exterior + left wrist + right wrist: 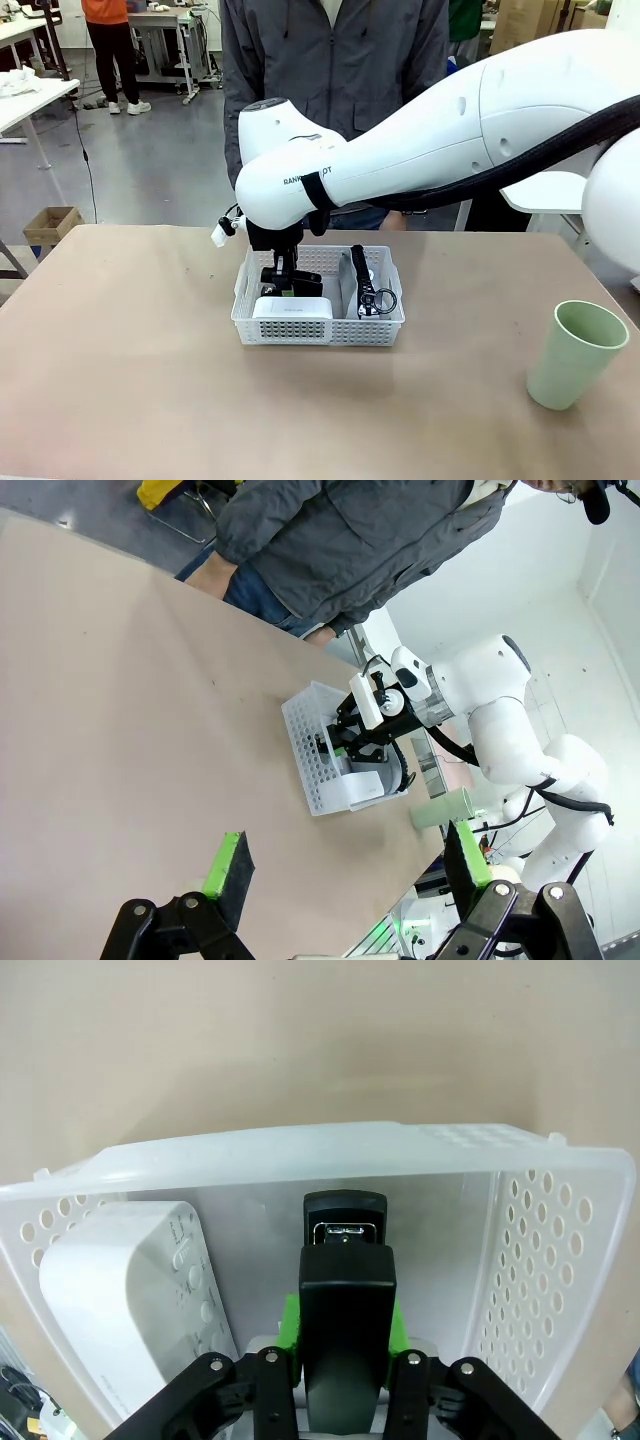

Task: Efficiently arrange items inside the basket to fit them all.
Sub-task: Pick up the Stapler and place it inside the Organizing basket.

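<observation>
Right wrist view: your right end effector [343, 1325] is clenched on the black stapler [345, 1260], standing on end in the basket [300, 1155], white box [120, 1290] at its 9 o'clock | left end effector [345, 862] released, holding nothing | stapler likely stiff, smooth, fairly heavy: grip it mid-body across its flat sides | green cup [575, 352] stands on the counter [150, 380], at the basket's 4 o'clock

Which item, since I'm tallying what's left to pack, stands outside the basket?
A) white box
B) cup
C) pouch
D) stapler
B: the cup stands upright on the table, apart from the basket on the robot's right, while the right gripper holds the stapler inside it.
</observation>
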Tool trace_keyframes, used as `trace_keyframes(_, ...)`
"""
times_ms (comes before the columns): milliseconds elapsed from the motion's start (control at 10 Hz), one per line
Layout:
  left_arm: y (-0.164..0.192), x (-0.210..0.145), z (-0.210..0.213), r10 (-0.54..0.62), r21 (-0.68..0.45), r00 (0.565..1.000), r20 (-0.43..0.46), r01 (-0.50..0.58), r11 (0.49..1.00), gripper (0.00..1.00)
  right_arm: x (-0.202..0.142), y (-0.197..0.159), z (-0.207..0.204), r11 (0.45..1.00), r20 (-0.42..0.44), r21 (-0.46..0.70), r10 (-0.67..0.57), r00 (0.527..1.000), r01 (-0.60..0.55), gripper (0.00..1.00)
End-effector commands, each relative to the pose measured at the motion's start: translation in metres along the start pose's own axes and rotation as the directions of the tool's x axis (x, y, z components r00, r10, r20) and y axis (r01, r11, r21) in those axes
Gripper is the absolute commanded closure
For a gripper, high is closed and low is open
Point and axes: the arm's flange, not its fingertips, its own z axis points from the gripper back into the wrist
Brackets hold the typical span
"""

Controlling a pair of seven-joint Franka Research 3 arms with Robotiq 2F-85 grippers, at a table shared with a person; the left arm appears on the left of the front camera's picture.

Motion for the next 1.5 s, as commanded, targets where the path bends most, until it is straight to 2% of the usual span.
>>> trace_keyframes(0, -0.001, -0.001, 0.003, -0.012, -0.008, 1.000, -0.009, 0.012, 1.000, 0.00, 0.001, -0.003, 0.005, 1.000, -0.028, -0.025, -0.012, 1.000, 0.011, 0.05)
trace_keyframes(100, -0.001, -0.001, 0.003, -0.012, -0.008, 1.000, -0.009, 0.012, 1.000, 0.00, 0.001, -0.003, 0.004, 1.000, -0.028, -0.026, -0.013, 1.000, 0.012, 0.00)
trace_keyframes(500, -0.001, -0.001, 0.003, -0.012, -0.008, 1.000, -0.009, 0.012, 1.000, 0.00, -0.003, -0.006, 0.006, 1.000, -0.018, -0.014, -0.022, 1.000, 0.022, 0.00)
trace_keyframes(800, -0.001, -0.001, 0.003, -0.012, -0.008, 1.000, -0.009, 0.012, 1.000, 0.00, -0.045, -0.012, 0.037, 0.996, 0.063, 0.004, -0.093, 0.994, 0.093, 0.00)
trace_keyframes(1000, -0.001, -0.001, 0.003, -0.012, -0.008, 1.000, -0.009, 0.012, 1.000, 0.00, -0.105, -0.004, 0.084, 0.988, 0.183, 0.075, -0.144, 0.973, 0.132, 0.00)
trace_keyframes(1100, -0.001, -0.001, 0.003, -0.012, -0.008, 1.000, -0.009, 0.012, 1.000, 0.00, -0.138, 0.008, 0.100, 0.971, 0.199, 0.102, -0.233, 0.952, 0.217, 0.00)
trace_keyframes(1200, -0.001, -0.001, 0.003, -0.012, -0.008, 1.000, -0.009, 0.012, 1.000, 0.00, -0.175, 0.020, 0.111, 0.944, 0.245, 0.120, -0.329, 0.912, 0.308, 0.00)
trace_keyframes(1300, -0.001, -0.001, 0.003, -0.012, -0.008, 1.000, -0.009, 0.012, 1.000, 0.00, -0.215, 0.033, 0.116, 0.898, 0.285, 0.172, -0.440, 0.852, 0.406, 0.00)
trace_keyframes(1400, -0.001, -0.001, 0.003, -0.012, -0.008, 1.000, -0.009, 0.012, 1.000, 0.00, -0.262, 0.049, 0.117, 0.832, 0.336, 0.276, -0.552, 0.763, 0.481, 0.00)
